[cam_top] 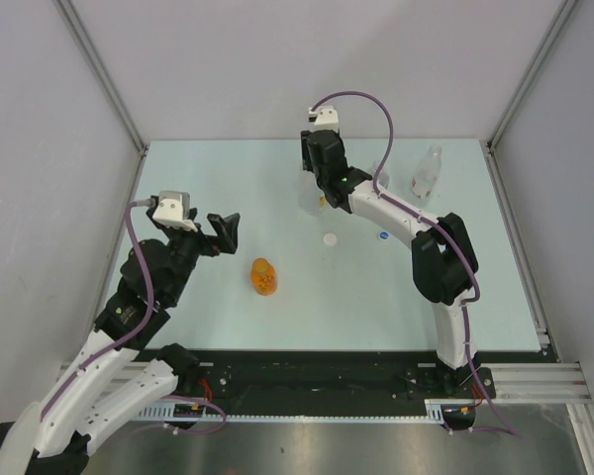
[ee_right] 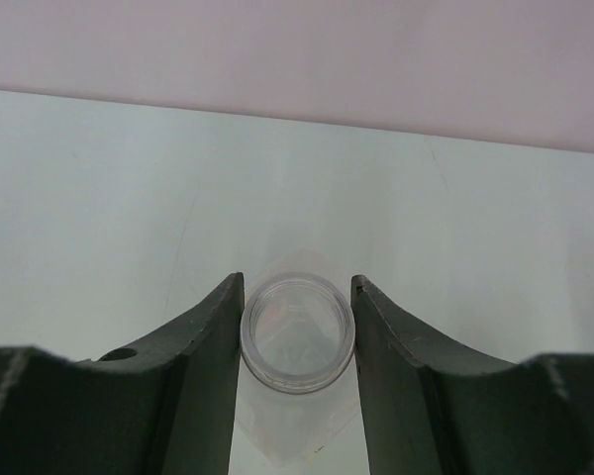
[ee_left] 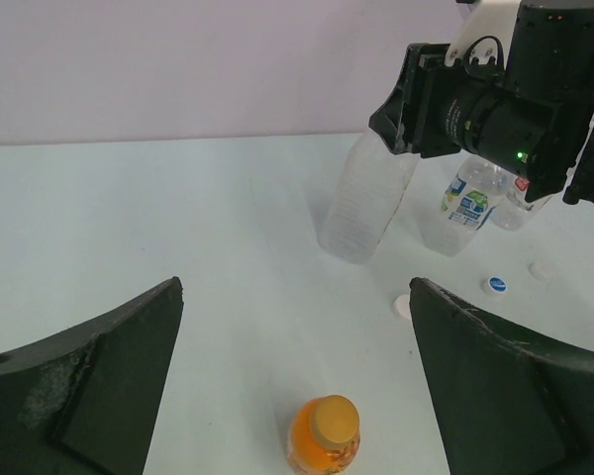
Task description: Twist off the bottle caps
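My right gripper (cam_top: 318, 150) is at the far middle of the table, closed around the open, capless neck of the largest clear bottle (ee_right: 297, 334), which stands upright (ee_left: 364, 203). A plain white cap (cam_top: 330, 238) and a blue cap with a white mark (cam_top: 383, 236) lie loose on the table in front of it. A blue-label bottle (ee_left: 465, 206) stands right of the held one. A small slim bottle (cam_top: 428, 173) stands at the far right. My left gripper (cam_top: 226, 228) is open and empty, above and left of a small orange bottle (ee_left: 324, 435) with its cap on.
A third small white cap (ee_left: 541, 269) lies right of the blue cap (ee_left: 493, 285). The right arm's forearm (cam_top: 396, 213) stretches across the table's right half. Grey walls with metal posts enclose the table on three sides.
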{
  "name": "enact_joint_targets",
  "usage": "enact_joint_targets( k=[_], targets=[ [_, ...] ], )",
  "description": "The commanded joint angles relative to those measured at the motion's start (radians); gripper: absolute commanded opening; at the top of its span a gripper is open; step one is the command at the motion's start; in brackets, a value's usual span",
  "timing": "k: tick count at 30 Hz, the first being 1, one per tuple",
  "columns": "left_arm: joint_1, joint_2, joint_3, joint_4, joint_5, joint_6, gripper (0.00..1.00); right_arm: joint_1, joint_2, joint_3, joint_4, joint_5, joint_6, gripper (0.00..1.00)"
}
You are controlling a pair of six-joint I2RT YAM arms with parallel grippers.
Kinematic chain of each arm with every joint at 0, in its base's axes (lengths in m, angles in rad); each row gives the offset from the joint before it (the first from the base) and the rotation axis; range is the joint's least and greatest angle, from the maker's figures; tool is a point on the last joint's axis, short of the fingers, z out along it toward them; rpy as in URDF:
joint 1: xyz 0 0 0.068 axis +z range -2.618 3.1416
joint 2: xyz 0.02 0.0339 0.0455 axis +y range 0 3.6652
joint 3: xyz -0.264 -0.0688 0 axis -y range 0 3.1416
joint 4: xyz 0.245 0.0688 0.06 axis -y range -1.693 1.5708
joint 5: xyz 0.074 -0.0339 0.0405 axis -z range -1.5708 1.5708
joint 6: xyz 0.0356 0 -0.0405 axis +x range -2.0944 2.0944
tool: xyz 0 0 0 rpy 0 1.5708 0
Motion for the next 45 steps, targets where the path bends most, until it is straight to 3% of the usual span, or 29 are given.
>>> enact_joint_targets(
  k=[1,2,5,8,14,38,45],
  targets=[
    [0.004,0.010,0.001,0.011,0.011,-0.008,1.00,-0.003,-0.002,-0.006,0.001,-0.001,0.019,0.32],
    [0.002,0.013,0.002,0.009,0.012,-0.008,1.00,-0.003,-0.005,-0.006,0.001,-0.001,0.019,0.42],
    [0.002,0.016,0.004,0.010,0.012,-0.008,1.00,-0.005,-0.013,-0.007,-0.002,0.001,0.021,0.57],
    [0.002,0.016,-0.001,0.011,0.012,-0.011,1.00,-0.003,-0.021,-0.009,-0.003,0.004,0.022,0.66],
    [0.002,0.017,-0.002,0.009,0.015,-0.014,1.00,-0.002,-0.035,-0.014,-0.009,0.007,0.030,0.74],
    [0.002,0.019,0.001,-0.009,0.035,-0.039,1.00,0.027,-0.150,-0.072,-0.045,-0.002,0.025,0.83],
    [0.002,0.016,0.001,-0.014,0.029,-0.045,1.00,0.064,-0.258,-0.151,-0.035,0.030,0.024,0.83]
  ],
)
